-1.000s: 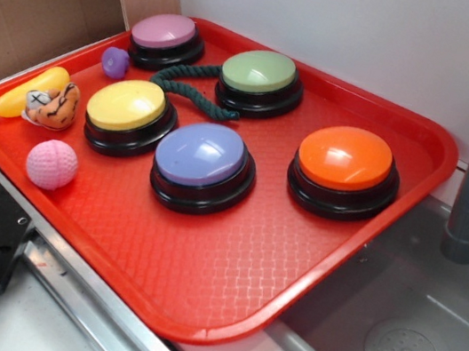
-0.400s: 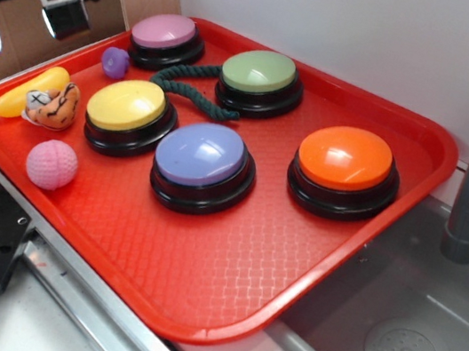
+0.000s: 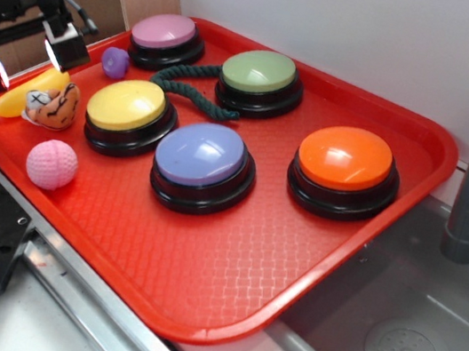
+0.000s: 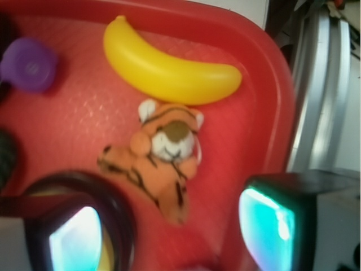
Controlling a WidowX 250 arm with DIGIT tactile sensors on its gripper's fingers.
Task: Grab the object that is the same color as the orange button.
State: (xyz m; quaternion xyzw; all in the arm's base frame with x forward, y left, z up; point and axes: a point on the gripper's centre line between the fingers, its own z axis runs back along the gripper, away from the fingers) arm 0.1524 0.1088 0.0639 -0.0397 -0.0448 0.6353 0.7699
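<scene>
My pincer (image 3: 29, 58) hangs with fingers apart over the tray's (image 3: 228, 265) corner. The tiger (image 4: 163, 155) lies just below, between my fingertips, touching the banana (image 4: 169, 70) beyond it.

A red tray (image 3: 372, 217) carries five buttons, toys and rope.

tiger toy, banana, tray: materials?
Tiger toy: soft plush fabric by its fuzzy, matte surface and floppy limbs. Banana: likely hard plastic; smooth and glossy. Tray: probably moulded plastic with a textured grid surface.
</scene>
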